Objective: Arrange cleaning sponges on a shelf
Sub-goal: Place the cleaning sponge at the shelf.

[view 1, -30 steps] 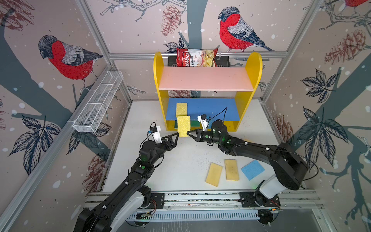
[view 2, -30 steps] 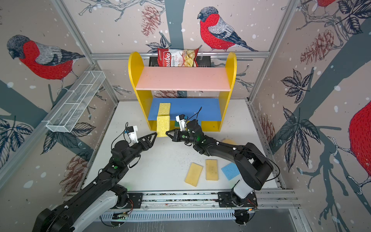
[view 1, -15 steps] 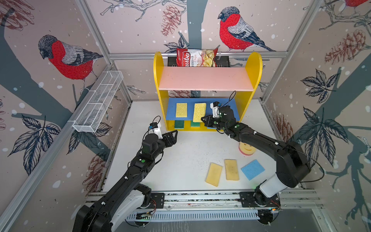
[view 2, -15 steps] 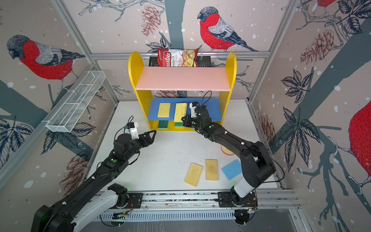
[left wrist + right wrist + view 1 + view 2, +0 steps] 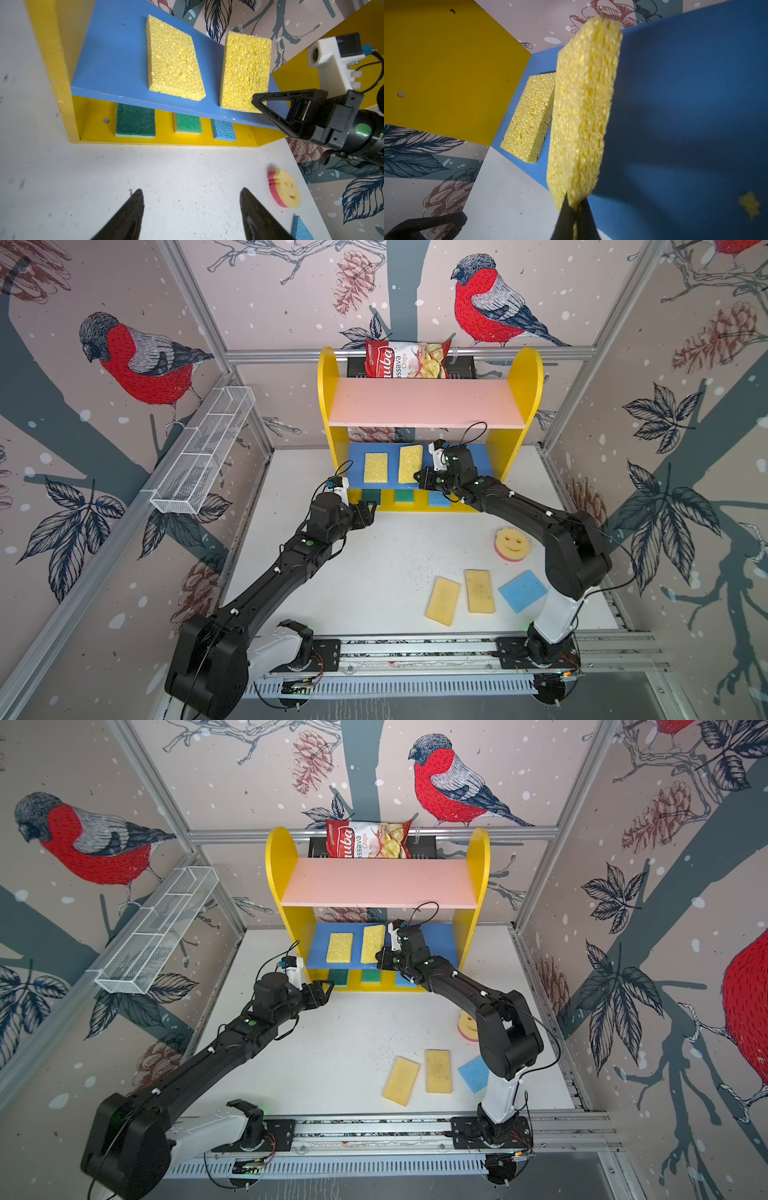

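We see the right hand point(image 5: 419, 480) clenched on the near end of a yellow sponge point(image 5: 410, 462). This sponge is over the blue board point(image 5: 355, 466) of the shelf point(image 5: 327, 406). It is tipped a bit to one side. We cannot tell if it touches the board.

Just beside it, toward the left arm's side, a flat sponge point(image 5: 375, 467) lies on the same board. It is yellow too. The two are close, with a small gap between them.

Under the blue board, on the yellow base point(image 5: 164, 133), three more lie in a row. We see a dark green sponge point(image 5: 135, 120), a green sponge point(image 5: 188, 124) and a blue sponge point(image 5: 223, 129).

The left hand point(image 5: 370, 514) is released and has nothing in it. It hangs over the desk point(image 5: 395, 556), just in front of the shelf. Its two fingers point(image 5: 133, 207) stand well apart.

Four sponges lie on the desk, near the right arm. The smiley sponge point(image 5: 512, 544) is round, yellow and pink. Nearer the front lie a tan sponge point(image 5: 443, 600), a second tan sponge point(image 5: 480, 591) and a blue desk sponge point(image 5: 523, 591), side by side.

A chips bag point(image 5: 405, 360) stands behind the pink board point(image 5: 424, 402). A wire basket point(image 5: 203, 456) hangs on the wall by the left arm.
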### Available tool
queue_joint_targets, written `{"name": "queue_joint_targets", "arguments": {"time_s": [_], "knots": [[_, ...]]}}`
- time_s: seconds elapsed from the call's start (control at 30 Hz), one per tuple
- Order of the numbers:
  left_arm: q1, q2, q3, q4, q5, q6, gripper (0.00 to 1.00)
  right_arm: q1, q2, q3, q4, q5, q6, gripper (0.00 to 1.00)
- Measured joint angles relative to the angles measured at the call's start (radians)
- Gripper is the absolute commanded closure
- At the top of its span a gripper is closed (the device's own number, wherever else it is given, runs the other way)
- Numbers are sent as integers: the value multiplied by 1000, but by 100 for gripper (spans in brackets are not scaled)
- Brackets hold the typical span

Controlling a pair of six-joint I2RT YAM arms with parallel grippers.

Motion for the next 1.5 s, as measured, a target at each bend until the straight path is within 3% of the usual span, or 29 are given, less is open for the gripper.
{"name": "queue_joint_targets", "arguments": {"time_s": [0.57,1.17,1.5], "knots": [[0,74,26,32,64,10,28,-16,138,205,-204,-10,-95,99],[1,17,-6,14,35,16,28,-18,104,184,-251,-9,-105,98],[1,10,-7,6,28,21,28,-23,150,250,-282,-10,-128,91]]}}
